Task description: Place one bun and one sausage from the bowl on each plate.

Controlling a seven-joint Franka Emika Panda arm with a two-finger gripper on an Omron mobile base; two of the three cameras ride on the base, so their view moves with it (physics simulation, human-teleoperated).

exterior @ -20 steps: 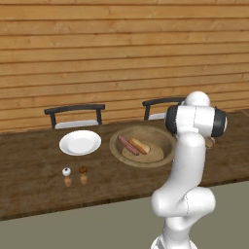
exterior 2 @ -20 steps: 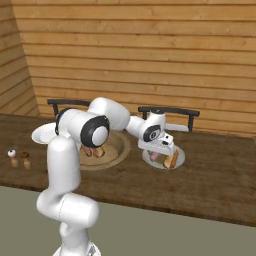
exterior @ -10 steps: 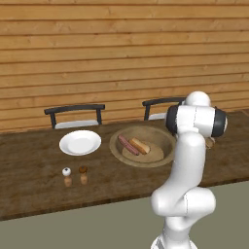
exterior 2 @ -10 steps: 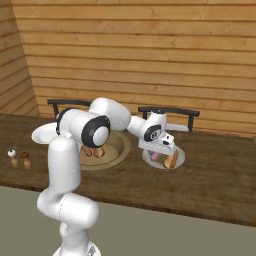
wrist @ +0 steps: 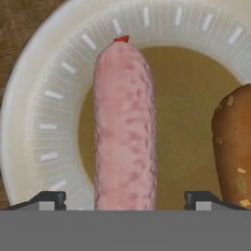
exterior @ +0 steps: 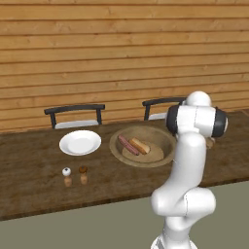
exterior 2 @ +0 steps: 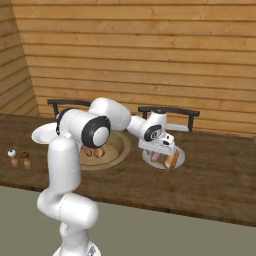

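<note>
Hovering: claw (wrist: pixel 125 201) spread wide above the right plate (wrist: pixel 39 122)
Sausage (wrist: pixel 125 127): lying free on that plate, between the tips
Bun (wrist: pixel 234 147): beside it

In the hand view's middle a matt, mottled pink sausage (wrist: pixel 125 127) lies on a smooth white plate (wrist: pixel 44 98) beside a rough, speckled brown bun (wrist: pixel 234 147) at the right, dark wood-grain table (wrist: pixel 19 19) upper left.

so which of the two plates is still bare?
The plate beside the two shakers, left of the bowl. The other plate, under the gripper, already holds a sausage and a bun.
</note>
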